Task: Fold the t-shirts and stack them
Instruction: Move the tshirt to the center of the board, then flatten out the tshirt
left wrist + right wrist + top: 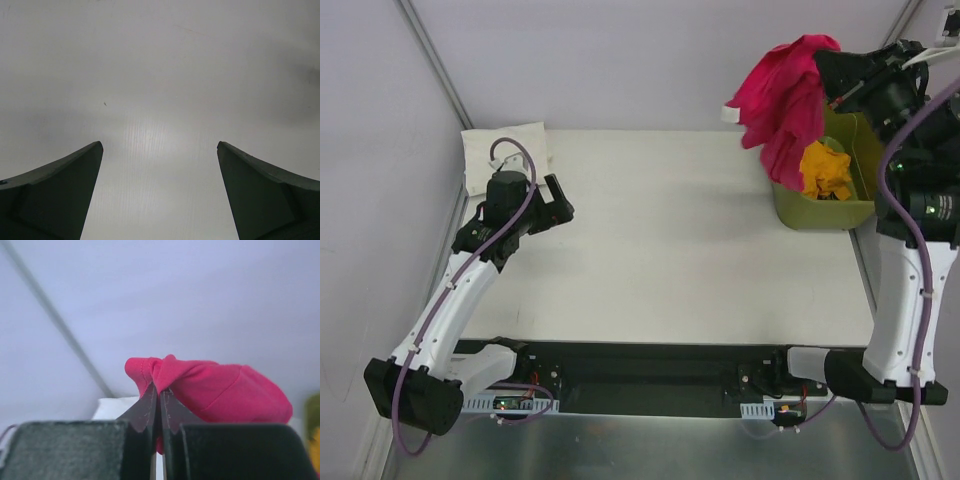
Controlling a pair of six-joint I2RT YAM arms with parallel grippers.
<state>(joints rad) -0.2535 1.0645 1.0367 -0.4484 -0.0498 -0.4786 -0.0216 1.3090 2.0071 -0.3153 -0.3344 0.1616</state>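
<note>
We see the magenta-pink t-shirt [785, 95] hanging in the air as a crumpled bunch at the far right corner of the tabletop [680, 250], with its lower folds drooping toward the olive-green bin [820, 212] and a small white tag showing at its left edge. The right pincer [159, 390] is clamped tight on a pinched ridge of this shirt, its two fingers pressed together and a stitched hem rising just above their tips. In the bin, just below the hanging cloth, lies the orange-yellow t-shirt [825, 170], wadded up; we cannot tell whether the two shirts touch. Well apart from them, the white t-shirt [505, 150] lies folded flat at the far left corner of the tabletop. Beside it the left pincer [555, 205] hovers with its jaws spread wide, only pale tabletop showing between its fingers.
</note>
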